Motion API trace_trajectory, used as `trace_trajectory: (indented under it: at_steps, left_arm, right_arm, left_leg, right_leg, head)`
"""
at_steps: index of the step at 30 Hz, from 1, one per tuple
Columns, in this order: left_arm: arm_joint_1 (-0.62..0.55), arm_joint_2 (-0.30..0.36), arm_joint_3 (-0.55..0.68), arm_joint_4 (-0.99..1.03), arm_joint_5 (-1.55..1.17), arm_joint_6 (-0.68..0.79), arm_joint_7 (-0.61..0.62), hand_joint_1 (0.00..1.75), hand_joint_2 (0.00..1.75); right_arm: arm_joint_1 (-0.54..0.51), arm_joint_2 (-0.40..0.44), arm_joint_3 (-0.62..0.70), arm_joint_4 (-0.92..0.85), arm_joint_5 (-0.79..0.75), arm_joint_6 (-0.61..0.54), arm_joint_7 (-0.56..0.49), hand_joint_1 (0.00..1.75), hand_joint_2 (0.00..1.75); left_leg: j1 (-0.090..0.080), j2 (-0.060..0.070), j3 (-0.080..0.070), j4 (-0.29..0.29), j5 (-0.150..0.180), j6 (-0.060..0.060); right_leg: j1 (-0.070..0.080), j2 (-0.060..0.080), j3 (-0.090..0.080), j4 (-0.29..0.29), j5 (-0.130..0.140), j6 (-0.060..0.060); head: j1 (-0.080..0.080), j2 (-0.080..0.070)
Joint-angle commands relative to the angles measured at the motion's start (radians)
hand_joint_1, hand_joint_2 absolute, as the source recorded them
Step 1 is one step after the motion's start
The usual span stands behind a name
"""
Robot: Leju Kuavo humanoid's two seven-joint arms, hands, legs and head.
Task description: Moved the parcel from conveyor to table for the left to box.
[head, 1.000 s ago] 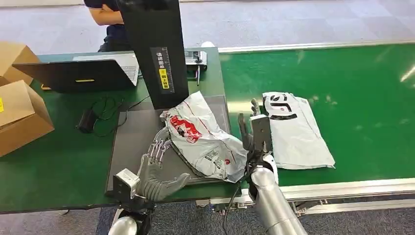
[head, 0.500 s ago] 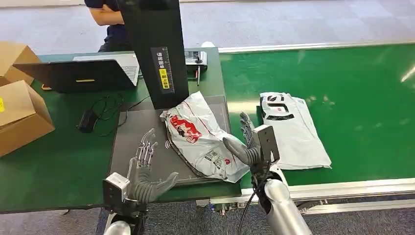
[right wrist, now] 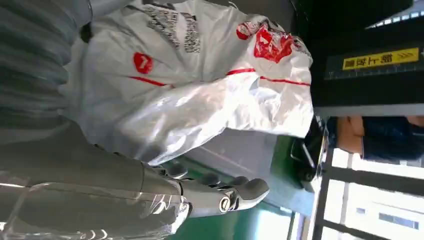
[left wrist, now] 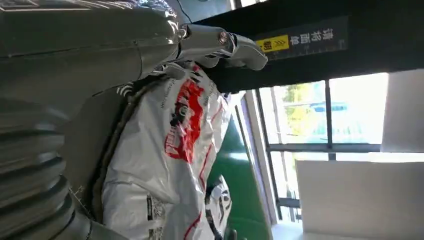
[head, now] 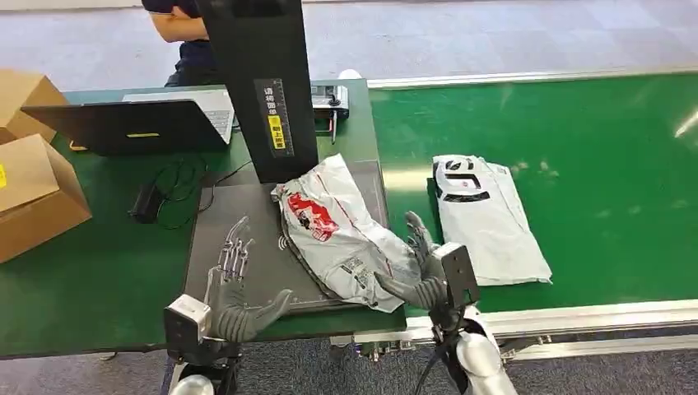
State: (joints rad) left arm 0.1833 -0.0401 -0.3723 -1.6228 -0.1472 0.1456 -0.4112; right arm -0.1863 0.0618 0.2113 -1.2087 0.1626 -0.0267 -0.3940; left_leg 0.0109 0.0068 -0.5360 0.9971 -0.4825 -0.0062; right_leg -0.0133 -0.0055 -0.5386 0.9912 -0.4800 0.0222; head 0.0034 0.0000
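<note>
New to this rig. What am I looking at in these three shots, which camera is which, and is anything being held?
It is a humanoid robot with two silver arms ending in many-fingered hands. The wide shot is its head camera, looking down. The other two come from cameras at each wrist, turned sideways.

A white parcel with red print lies on a dark pad on the green table, below a black upright stand. A second white parcel lies on the green conveyor. A laptop and cardboard boxes sit at the left.

The left hand and the right hand are open beside the first parcel; neither holds anything.
</note>
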Motion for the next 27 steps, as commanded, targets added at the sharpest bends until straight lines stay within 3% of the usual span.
trace_trajectory:
  at_steps: [1,5,6,16,22,27]
  left_arm:
    - [-0.023,0.036,0.09,-0.053,-0.093,0.012,0.06,0.0,1.75]
    - [-0.22,0.071,0.153,0.119,-0.567,0.095,0.213,0.0,1.75]
    - [-0.247,0.07,0.17,0.148,-0.567,0.082,0.207,0.0,1.75]
    - [-0.227,0.058,0.177,0.133,-0.574,0.079,0.196,0.0,1.75]
    - [-0.38,0.206,0.192,0.272,-0.803,0.098,0.324,0.0,1.75]
    - [-0.451,0.324,0.153,0.36,-0.94,-0.033,0.39,0.0,1.75]
  right_arm:
    - [0.162,-0.048,-0.027,-0.212,0.076,0.0,0.032,0.0,1.75]
    - [0.152,-0.022,-0.005,-0.197,0.105,0.029,0.025,0.0,1.75]
    - [0.15,-0.021,-0.001,-0.196,0.105,0.029,0.025,0.0,1.75]
    - [0.149,-0.023,-0.003,-0.197,0.106,0.029,0.025,0.0,1.75]
    - [0.144,-0.03,-0.003,-0.185,0.141,-0.016,0.024,0.0,1.75]
    - [0.148,-0.029,-0.053,-0.165,0.114,-0.049,-0.009,0.0,1.75]
  left_leg:
    - [0.0,-0.002,0.0,-0.001,0.001,0.0]
    - [0.0,-0.005,-0.001,-0.001,0.002,0.0]
    - [0.0,-0.006,-0.001,-0.002,0.004,-0.001]
    - [0.0,-0.001,0.001,-0.002,0.003,-0.001]
    - [0.0,-0.003,0.0,-0.002,0.005,-0.002]
    - [0.0,-0.003,0.001,-0.003,0.006,-0.003]
  right_leg:
    - [0.0,-0.001,0.0,0.0,0.0,-0.001]
    - [0.0,-0.004,0.0,0.0,0.001,-0.001]
    - [0.0,-0.005,0.0,-0.001,0.002,-0.002]
    - [0.0,0.0,0.0,0.001,0.003,-0.003]
    - [0.001,-0.002,-0.001,0.001,0.003,-0.005]
    - [0.001,-0.002,-0.001,0.001,0.004,-0.005]
  head:
    - [0.0,0.0]
    - [0.0,0.0]
    - [0.0,0.0]
    - [0.0,0.0]
    - [0.0,0.0]
    - [0.0,0.0]
